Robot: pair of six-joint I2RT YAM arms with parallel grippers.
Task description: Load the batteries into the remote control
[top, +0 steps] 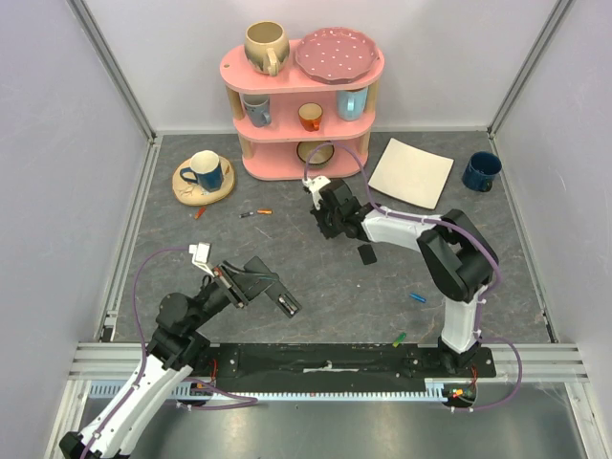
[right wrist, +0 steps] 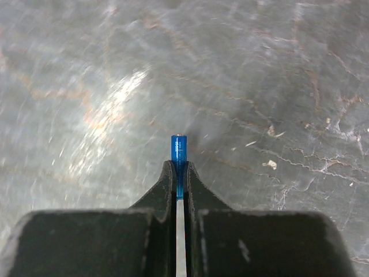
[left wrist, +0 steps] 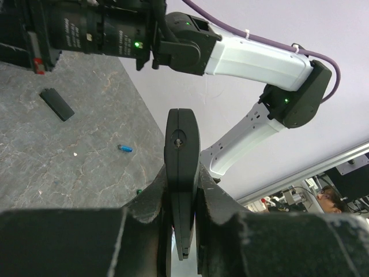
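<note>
Our right end effector [right wrist: 179, 176] is clenched on a blue battery [right wrist: 179, 151], pinching its lower end over the grey tabletop [right wrist: 86, 86], upper middle of the top view. Our left end effector [left wrist: 184, 199] grasps the remote control [left wrist: 181, 144] edge-on, at lower left there. We can see its bay. To do this well, we should keep the bay upward, line the battery up lengthwise, and check polarity before pressing.
</note>
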